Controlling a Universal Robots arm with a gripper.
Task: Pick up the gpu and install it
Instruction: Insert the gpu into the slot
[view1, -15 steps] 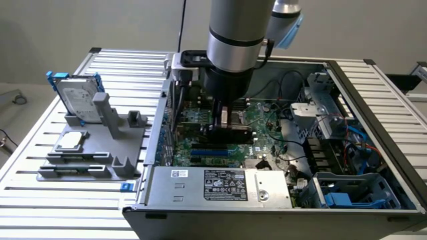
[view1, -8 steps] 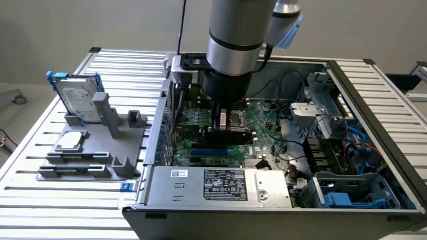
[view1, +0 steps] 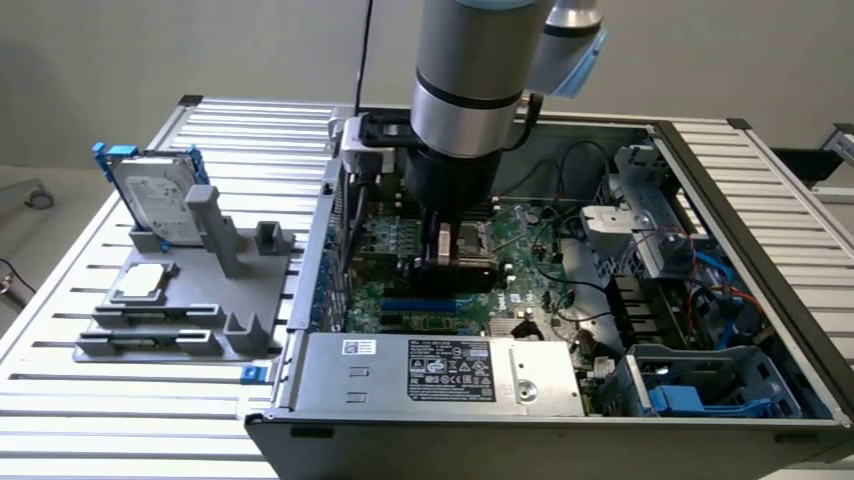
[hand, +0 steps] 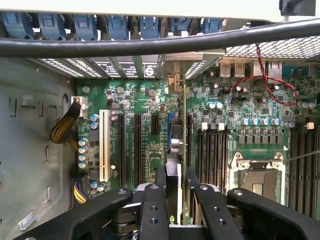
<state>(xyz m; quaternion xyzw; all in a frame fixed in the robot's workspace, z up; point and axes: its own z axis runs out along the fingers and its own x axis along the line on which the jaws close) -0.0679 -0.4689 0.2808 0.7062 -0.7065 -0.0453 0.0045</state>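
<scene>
A slatted aluminium table (view1: 54, 330) is set before a plain pale wall, and an open computer case (view1: 747, 190) is laid on it. Outside the case, off its side on the exterior view's left, a grey fixture (view1: 214, 235) is placed. A silver hard drive (view1: 154, 195) with blue rails is stood in it and a square CPU chip (view1: 143, 283) is laid on it.

Inside the case, the robot arm (view1: 467, 60) is lowered over the motherboard (hand: 145, 100). The gripper (hand: 176, 175) is partly closed, and the gpu (hand: 174, 145) is clamped edge-on between its fingers (hand: 152, 205). The card is held upright above the expansion slots, between a white slot (hand: 104, 145) and the empty CPU socket (hand: 257, 177). Whether its lower edge touches a slot cannot be told.

At the case's near edge in the exterior view, a power supply (view1: 441, 370) is mounted. A thick black cable (hand: 150, 45) is stretched across the case above the board. A red wire (hand: 265, 75) is looped near the rear ports, and a yellow cable bundle (hand: 65, 127) is plugged in at the board's edge.
</scene>
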